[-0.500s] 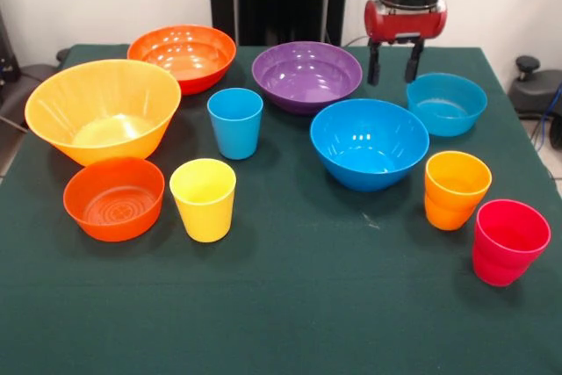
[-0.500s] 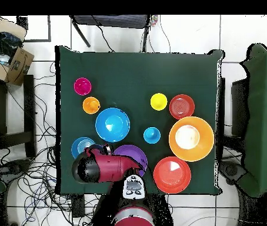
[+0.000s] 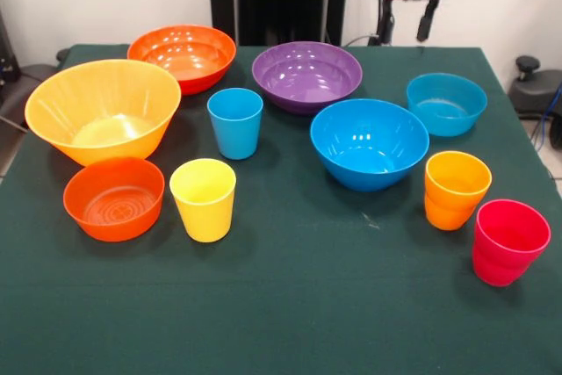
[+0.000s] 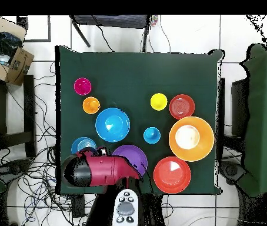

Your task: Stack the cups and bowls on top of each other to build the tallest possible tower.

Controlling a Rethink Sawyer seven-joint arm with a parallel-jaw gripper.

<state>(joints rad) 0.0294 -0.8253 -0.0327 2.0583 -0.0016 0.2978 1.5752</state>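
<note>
Cups and bowls all stand separate on the table [image 3: 290, 305]; stacking is not begun. Gripper [image 3: 406, 25] hangs high, fingers apart, empty; next it must choose a base.

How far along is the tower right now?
Nothing is stacked yet. All four cups and six bowls, from the big blue bowl to the red cup, stand apart on the table. The gripper hangs open and empty above the far edge. The whole stack is left.
</note>
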